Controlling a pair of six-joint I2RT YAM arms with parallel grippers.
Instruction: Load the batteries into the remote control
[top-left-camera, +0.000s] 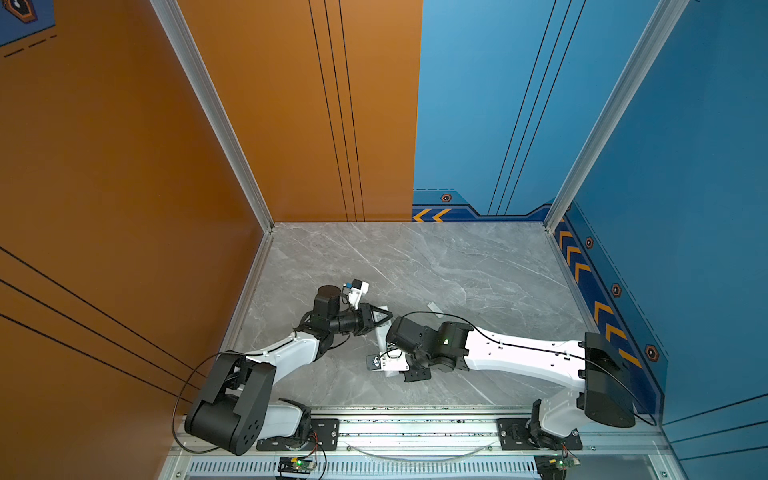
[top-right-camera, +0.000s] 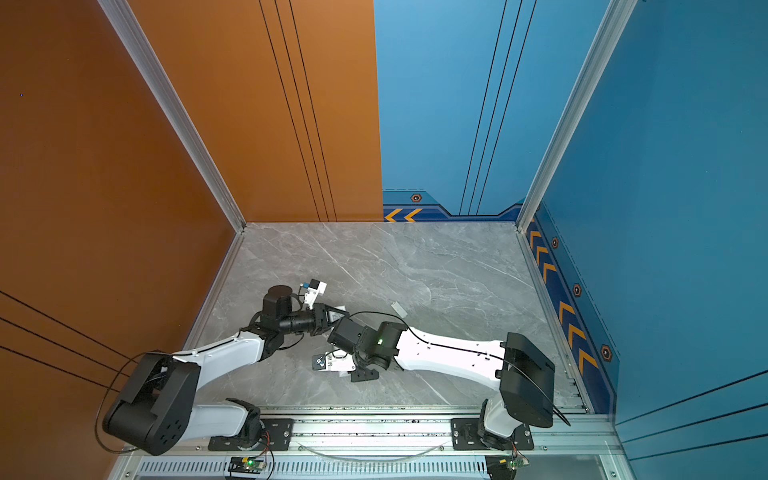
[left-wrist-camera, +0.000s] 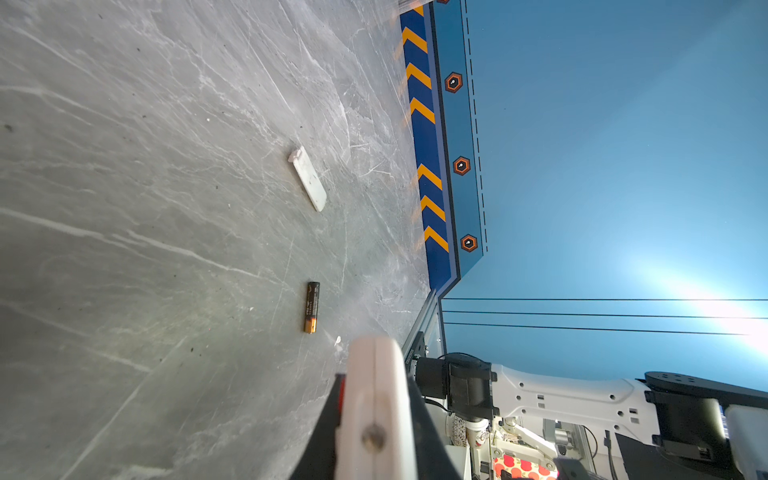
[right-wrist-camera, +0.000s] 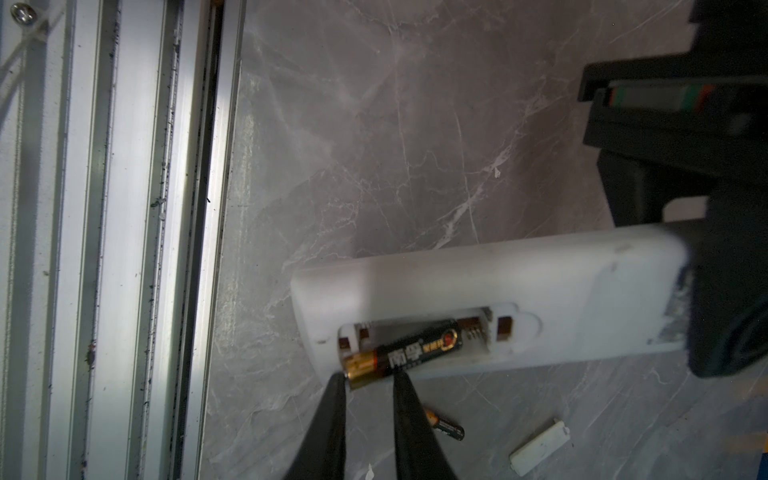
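Both top views are showing the two arms meeting low over the grey table (top-left-camera: 457, 266). The left gripper (top-left-camera: 385, 316) is clamping one end of the remote control (top-left-camera: 380, 338), most of which is lying hidden beneath the right arm's wrist. A small white cover (top-left-camera: 434, 309) is resting apart on the table beyond them. The right gripper is not showing from above.

Left wrist view: the remote control is appearing edge-on between the clenched jaws. A loose battery (left-wrist-camera: 311, 307) and the cover are lying well apart on the table, and this is the clearest look at both spare parts.

Right wrist view: the remote control's plain back is facing the camera with its compartment open, which no other view is revealing. A second battery (right-wrist-camera: 409, 347) is sitting tilted in the bay, dark end inside and gold end riding over the rim. The right gripper (right-wrist-camera: 370, 376) is standing with jaws narrowly parted and tips touching that gold end. Whether they are pinching it cannot be told.

Handling, as a judgement: each battery is looking light, rigid and smooth, so it is likely to roll or slip. Taking it across the middle of the barrel is looking safest. The remote control is looking stiff and light, and is best held by its end, clear of the bay.
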